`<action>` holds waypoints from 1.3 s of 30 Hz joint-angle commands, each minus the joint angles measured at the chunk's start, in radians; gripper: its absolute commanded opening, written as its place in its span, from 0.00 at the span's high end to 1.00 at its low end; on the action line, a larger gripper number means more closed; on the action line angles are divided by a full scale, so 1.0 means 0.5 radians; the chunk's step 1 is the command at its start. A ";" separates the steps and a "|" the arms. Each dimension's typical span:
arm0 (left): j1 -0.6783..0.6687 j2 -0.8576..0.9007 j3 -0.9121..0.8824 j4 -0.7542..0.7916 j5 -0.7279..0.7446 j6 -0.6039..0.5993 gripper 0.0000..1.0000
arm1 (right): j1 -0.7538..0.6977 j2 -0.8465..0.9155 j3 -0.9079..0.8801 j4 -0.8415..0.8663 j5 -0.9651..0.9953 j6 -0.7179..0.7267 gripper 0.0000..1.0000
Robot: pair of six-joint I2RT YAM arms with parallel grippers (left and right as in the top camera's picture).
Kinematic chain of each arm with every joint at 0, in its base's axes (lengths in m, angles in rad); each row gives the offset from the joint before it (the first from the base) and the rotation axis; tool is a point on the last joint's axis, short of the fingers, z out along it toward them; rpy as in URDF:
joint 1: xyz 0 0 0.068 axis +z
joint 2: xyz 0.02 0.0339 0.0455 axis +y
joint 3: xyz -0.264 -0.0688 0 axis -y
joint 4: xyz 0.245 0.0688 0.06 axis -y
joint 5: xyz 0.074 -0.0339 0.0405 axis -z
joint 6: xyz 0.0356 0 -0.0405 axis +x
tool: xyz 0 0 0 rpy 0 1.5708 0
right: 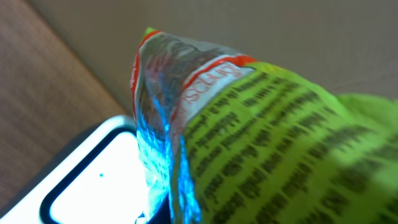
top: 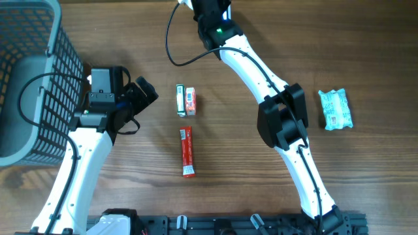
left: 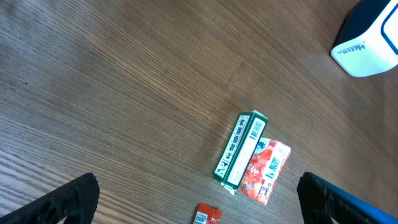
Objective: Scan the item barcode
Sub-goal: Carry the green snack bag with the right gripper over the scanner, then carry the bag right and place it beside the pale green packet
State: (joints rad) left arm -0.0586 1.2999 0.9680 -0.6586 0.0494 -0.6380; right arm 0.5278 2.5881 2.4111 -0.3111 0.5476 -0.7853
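A green crinkly packet [right: 267, 137] with dark print and an orange-red top edge fills the right wrist view. It is held close against the white face of the scanner [right: 93, 180], and blue light glows along the packet's edge. My right gripper [top: 210, 8] reaches to the table's far edge, shut on this packet; its fingers are hidden behind the foil. No barcode on it can be made out. My left gripper [top: 145, 91] hovers open and holds nothing, left of the items in the middle of the table.
A green box [top: 180, 100] and a red-white packet [top: 190, 101] lie side by side mid-table, with a red bar [top: 187, 151] below them. A pale teal packet [top: 335, 109] lies at the right. A grey mesh basket [top: 32, 78] stands at the left. The scanner [left: 368, 40] shows in the left wrist view.
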 commanded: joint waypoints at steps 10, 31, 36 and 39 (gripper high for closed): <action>0.009 0.012 0.004 0.005 -0.020 0.010 0.00 | 0.024 0.016 0.032 -0.174 -0.111 0.207 0.96; 0.009 0.012 0.004 0.005 -0.020 0.010 0.00 | -0.150 -0.827 0.032 -1.685 -0.626 1.250 0.96; 0.009 0.011 0.004 0.005 -0.020 0.010 0.00 | -0.367 -0.791 -0.057 -2.306 -0.925 1.489 0.96; 0.009 0.012 0.004 0.005 -0.020 0.010 0.00 | -0.493 -0.791 -0.272 -2.377 -0.952 1.527 0.96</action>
State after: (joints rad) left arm -0.0586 1.2999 0.9680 -0.6586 0.0494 -0.6380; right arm 0.3294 2.1796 2.3474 -1.4910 0.1383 -0.0868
